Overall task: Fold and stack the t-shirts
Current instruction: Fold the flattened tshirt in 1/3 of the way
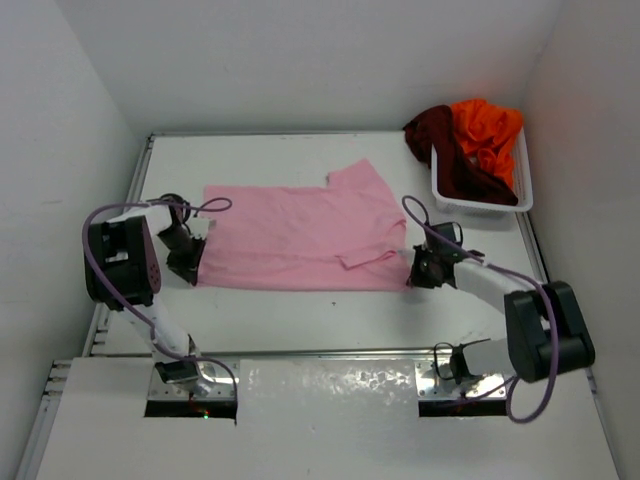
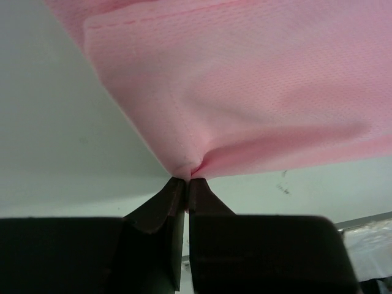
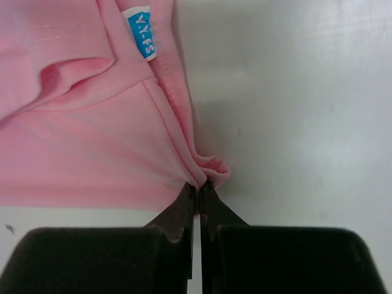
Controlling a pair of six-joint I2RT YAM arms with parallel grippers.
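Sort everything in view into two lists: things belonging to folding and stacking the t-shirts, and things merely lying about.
Belongs to the job: pink t-shirt, maroon t-shirt, orange t-shirt, left tool, right tool, both pinching the pink one.
Just lying about: white basket, table.

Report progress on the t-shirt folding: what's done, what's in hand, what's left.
Done: the pink t-shirt lies spread on the table, out of the basket. In hand: the left gripper and right gripper are each pinched shut on a near corner of it, apparently ready for a fold. Left: the maroon t-shirt and orange t-shirt lie bunched in the basket; no folded stack shows.
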